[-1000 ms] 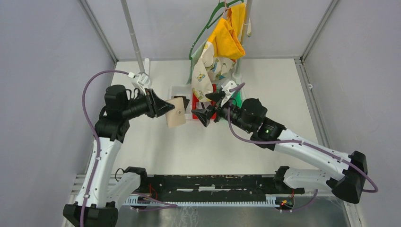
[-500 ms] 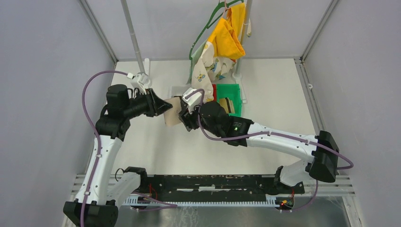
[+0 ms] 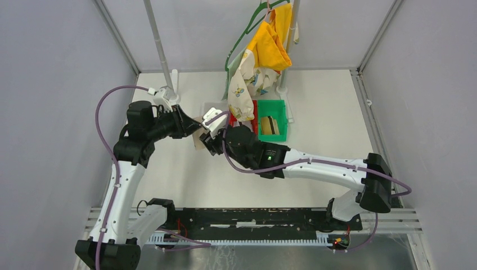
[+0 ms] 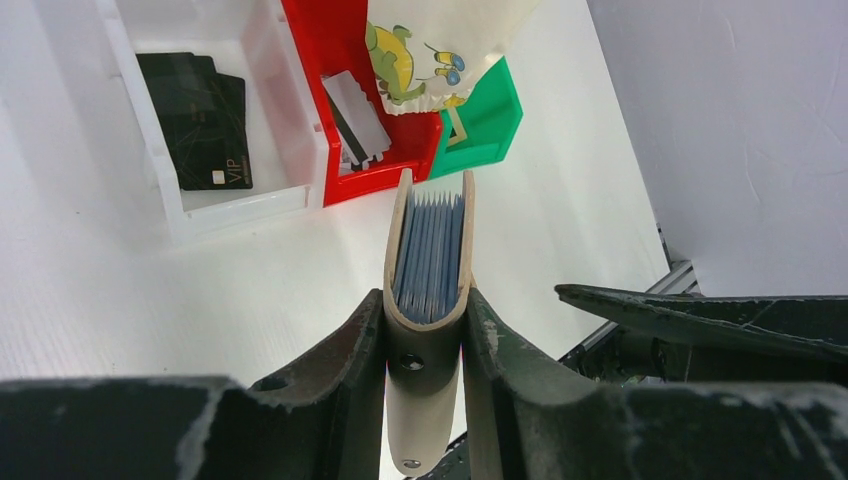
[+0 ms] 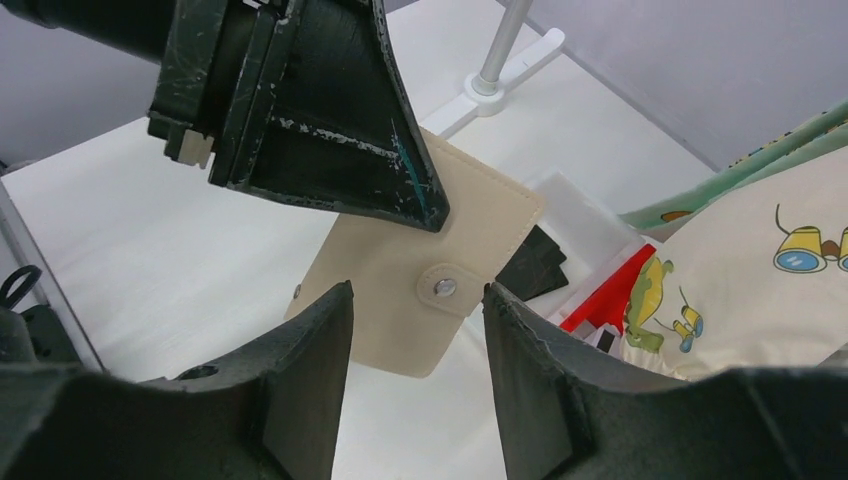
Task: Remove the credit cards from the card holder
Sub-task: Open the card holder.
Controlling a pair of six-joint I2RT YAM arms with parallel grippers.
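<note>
Card holder (image 4: 428, 270) (edge-on) clamped by left gripper (image 4: 425, 305); sleeve contents hidden.

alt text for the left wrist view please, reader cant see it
The left fingers clamp the tan card holder edge-on, bluish sleeves showing between its covers. Behind it sit a white bin holding black cards, a red bin holding a pale card, and a green bin, with patterned cloth hanging above.
</note>
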